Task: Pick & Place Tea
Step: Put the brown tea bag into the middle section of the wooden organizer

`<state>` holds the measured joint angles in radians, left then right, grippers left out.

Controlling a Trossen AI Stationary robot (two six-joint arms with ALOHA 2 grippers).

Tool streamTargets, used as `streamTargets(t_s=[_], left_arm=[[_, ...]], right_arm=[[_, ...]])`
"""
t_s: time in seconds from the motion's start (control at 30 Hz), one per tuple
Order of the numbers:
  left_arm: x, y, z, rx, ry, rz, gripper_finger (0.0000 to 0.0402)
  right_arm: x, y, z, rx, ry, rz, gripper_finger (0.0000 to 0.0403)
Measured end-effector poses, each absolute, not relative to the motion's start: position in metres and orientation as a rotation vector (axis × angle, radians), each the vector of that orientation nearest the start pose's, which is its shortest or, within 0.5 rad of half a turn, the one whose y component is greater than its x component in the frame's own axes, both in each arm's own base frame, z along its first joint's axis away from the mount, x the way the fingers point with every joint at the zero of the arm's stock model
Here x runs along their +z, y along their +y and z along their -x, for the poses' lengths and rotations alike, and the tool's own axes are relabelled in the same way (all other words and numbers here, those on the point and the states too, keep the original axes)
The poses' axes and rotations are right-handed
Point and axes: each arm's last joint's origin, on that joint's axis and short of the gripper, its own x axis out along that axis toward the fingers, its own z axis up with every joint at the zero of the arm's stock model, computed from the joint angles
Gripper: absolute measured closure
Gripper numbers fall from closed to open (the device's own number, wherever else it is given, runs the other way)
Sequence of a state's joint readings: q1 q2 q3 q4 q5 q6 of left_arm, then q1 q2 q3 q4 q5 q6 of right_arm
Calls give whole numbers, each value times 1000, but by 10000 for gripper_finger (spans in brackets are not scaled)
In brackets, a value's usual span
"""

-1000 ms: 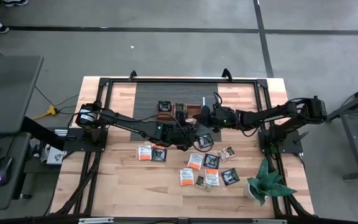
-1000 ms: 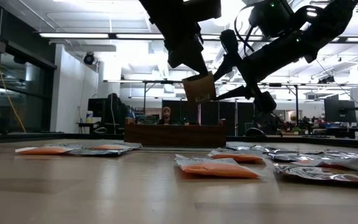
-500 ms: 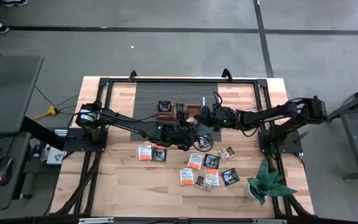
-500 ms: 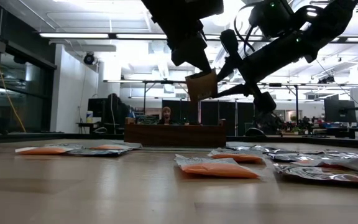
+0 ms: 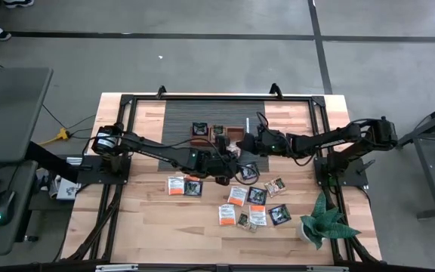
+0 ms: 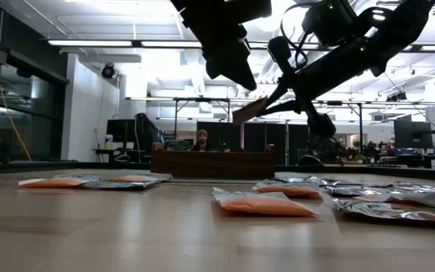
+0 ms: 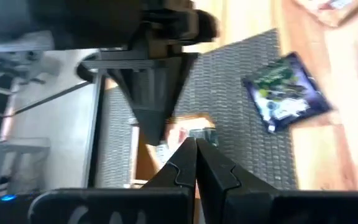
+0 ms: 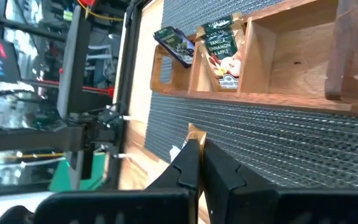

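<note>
Right gripper (image 6: 266, 106) pinches a pale beige tea sachet (image 6: 249, 110) in the air above the wooden tray (image 8: 278, 62). Left gripper (image 5: 225, 162), fingers clenched on the same sachet, hangs beside it. In the tray's middle compartment, a sachet (image 8: 222, 53) reads "VANILLA CINNAMON APPLE".

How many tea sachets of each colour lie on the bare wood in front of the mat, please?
Orange-and-white sachets: 5, one partly hidden
Dark sachets: 5, one partly hidden
Pale beige sachet: 1
Total: 11
</note>
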<state>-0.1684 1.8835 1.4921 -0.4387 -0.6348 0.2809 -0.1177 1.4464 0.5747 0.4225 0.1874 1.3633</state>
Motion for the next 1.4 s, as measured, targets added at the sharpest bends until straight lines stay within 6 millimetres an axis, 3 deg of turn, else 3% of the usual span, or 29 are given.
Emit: streamTargets(t_s=[0.13, 0.23, 0.4, 0.57, 0.67, 0.87, 1.13, 1.4], left_arm=[[247, -55, -408, 251, 857, -555, 393], [242, -54, -403, 251, 908, -485, 363], [235, -29, -390, 275, 1066, -184, 287], [249, -5, -381, 241, 1061, -34, 241], [265, 3, -382, 158, 984, -30, 237], [271, 13, -376, -80, 987, 4, 236], [264, 10, -381, -176, 985, 6, 236], [253, 10, -386, -179, 1003, 11, 236]], right_arm=[[173, -38, -274, -564, 199, -1275, 401], [172, -38, -274, -556, 229, -1225, 402], [172, -36, -274, -510, 276, -1125, 402], [171, -35, -274, -448, 334, -1027, 403], [171, -34, -274, -388, 377, -963, 403], [175, -30, -273, -236, 467, -826, 403], [210, -30, -282, -177, 803, -498, 402], [244, -32, -285, -146, 915, -312, 402]])
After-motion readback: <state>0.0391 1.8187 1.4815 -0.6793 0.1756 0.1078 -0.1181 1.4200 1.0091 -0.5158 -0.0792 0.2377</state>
